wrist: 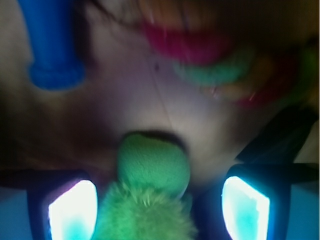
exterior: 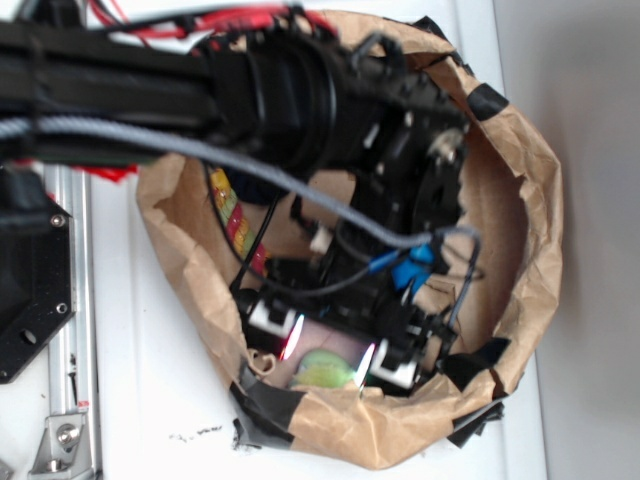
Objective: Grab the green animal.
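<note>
Brown crumpled paper bag [exterior: 530, 220], patched with black tape at its rim, lies on the white table [exterior: 160, 400], and we see the black robot arm [exterior: 150, 80] reaching down into its open mouth. A grey cable [exterior: 250, 165] trails across the arm. At the bottom of the bag the small lime-green, soft, rounded toy animal [exterior: 322, 369] sits near the lower rim, between the two glowing fingers of the black gripper [exterior: 328, 352].

From the wrist view we see the green animal [wrist: 150, 185] close up: a smoother rounded part above and a fuzzy, brighter green part below, running out of the bottom edge. The gripper [wrist: 159, 207] stands spread apart, one lit finger pad [wrist: 72, 210] on the left of the toy and one on the right. The left pad lies just beside the fuzzy part; we cannot tell whether it touches. The right pad stands clear of the toy.

Farther back on the pale bag floor [wrist: 130, 85] we see a blue plastic cylinder with a flared end [wrist: 52, 45] and a blurred heap of red, teal and orange rings [wrist: 220, 65], both well apart from the animal.
</note>
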Tool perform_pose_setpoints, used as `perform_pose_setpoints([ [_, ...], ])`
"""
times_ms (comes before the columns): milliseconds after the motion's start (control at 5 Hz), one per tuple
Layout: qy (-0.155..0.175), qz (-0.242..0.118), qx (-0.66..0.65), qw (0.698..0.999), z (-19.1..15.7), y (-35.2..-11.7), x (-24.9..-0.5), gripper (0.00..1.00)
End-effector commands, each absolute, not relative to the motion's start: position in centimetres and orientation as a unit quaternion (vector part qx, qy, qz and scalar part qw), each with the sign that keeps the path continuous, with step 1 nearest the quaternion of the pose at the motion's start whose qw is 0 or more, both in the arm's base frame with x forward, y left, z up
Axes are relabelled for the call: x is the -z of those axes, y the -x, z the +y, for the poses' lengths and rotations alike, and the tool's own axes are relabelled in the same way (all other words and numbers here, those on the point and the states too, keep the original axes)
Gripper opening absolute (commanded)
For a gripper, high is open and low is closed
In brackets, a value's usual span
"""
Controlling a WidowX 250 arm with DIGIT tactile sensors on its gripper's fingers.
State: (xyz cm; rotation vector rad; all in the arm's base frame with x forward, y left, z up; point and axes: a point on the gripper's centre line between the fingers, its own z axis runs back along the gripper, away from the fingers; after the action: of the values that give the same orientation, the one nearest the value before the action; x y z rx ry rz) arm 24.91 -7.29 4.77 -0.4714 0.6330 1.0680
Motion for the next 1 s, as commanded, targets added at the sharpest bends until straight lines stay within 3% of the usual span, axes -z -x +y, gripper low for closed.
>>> perform_pose_setpoints([
  [0,0.267,0.305,-0.473,0.782,-9.3,-23.1,-3.6,0.00],
  [200,0.267,0.296,-0.478,0.782,-8.2,-23.6,-4.4,0.00],
  [400,0.256,0.215,-0.406,0.851,-4.7,-24.6,-7.2,0.00],
  [600,0.210,0.112,-0.346,0.908,-0.7,-25.7,-10.7,0.00],
  [800,0.159,0.060,-0.265,0.949,0.9,-26.7,-12.7,0.00],
])
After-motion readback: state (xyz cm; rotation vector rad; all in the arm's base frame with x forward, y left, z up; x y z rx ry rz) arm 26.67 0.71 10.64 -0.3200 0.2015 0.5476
